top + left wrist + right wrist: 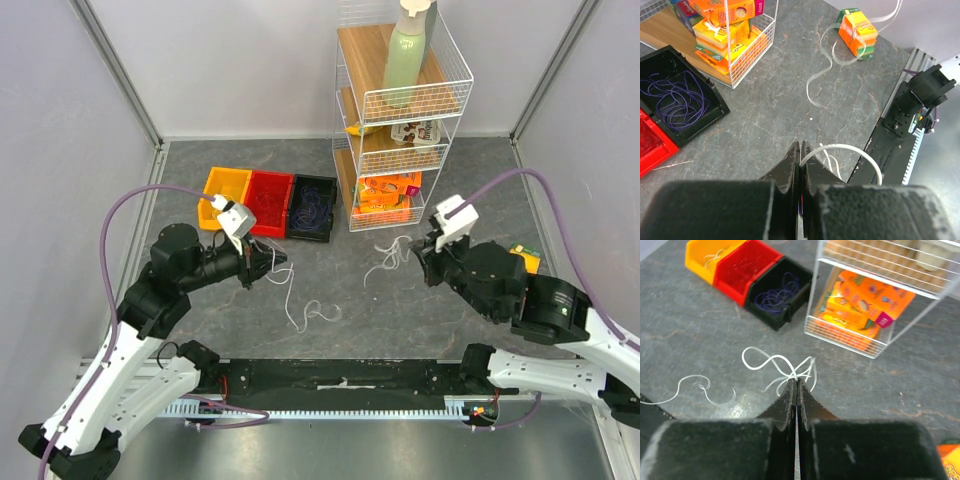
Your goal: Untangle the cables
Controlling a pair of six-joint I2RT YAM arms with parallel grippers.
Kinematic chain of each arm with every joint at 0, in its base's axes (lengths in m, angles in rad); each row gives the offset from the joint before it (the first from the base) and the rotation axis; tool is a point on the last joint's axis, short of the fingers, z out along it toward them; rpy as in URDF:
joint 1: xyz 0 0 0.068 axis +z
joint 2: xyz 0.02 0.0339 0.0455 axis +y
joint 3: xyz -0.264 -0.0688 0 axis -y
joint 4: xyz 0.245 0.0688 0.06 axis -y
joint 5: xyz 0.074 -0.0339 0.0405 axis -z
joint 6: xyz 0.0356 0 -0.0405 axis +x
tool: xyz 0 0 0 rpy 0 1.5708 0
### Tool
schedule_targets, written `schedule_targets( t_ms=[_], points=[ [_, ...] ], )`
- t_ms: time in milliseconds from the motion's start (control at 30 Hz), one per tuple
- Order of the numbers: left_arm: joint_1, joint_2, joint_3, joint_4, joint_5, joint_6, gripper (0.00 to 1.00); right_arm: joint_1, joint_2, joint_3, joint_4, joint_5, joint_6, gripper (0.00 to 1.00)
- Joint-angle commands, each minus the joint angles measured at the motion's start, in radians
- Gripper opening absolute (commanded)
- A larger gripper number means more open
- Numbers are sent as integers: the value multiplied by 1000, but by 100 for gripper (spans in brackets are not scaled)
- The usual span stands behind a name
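Observation:
My left gripper (272, 263) is shut on a white cable (850, 148), which arcs away from the jaws to the right. That cable hangs down to a loose loop (303, 312) on the grey table. My right gripper (414, 251) is shut on a second white cable (769, 361), pinching it where several loops cross, just in front of the wire rack. The rest of it trails on the table (384, 260). Purple cables (777, 293) lie coiled in the black bin (312, 232).
Yellow (226, 184), red (268, 200) and black bins stand in a row at the back left. A wire rack (400, 130) with boxes and a bottle stands behind the right gripper. An orange and green pack (857, 32) lies at the right.

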Motion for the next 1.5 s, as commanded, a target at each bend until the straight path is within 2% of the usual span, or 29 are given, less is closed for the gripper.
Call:
schedule_targets(
  t_ms=[0,133,300,433,567,700,733,800,867,933,1067,1233,1367,1467],
  points=[
    [1,35,40,-24,-62,1,2,0,-87,-5,-4,224,54,0],
    [1,155,5,-44,-67,-34,2,2,-151,-15,11,261,68,0],
    [1,374,-63,-49,-81,-172,2,0,-190,-31,23,250,80,0],
    [0,432,-129,-28,-157,-281,6,0,-193,-43,23,247,86,0],
    [0,437,-192,26,-167,-378,28,0,-190,-54,28,245,83,0],
    [-11,497,-213,74,-142,-413,36,0,-174,-65,53,238,76,0],
    [-17,514,-212,83,-151,-415,42,0,-173,-66,54,233,74,0],
    [-29,538,-203,86,-167,-416,59,0,-168,-69,62,226,73,0],
    [-54,551,-196,91,-191,-407,81,0,-167,-71,63,219,71,0],
    [-81,566,-192,89,-225,-400,93,0,-173,-75,63,216,76,0],
    [-118,633,-181,83,-266,-410,96,2,-185,-89,69,224,79,0],
    [-195,728,-160,75,-384,-436,96,0,-184,-92,76,221,76,0],
    [-243,788,-147,95,-459,-450,83,0,-182,-100,86,216,74,0],
    [-258,810,-121,98,-507,-452,58,0,-181,-104,91,209,76,0]
  ],
)
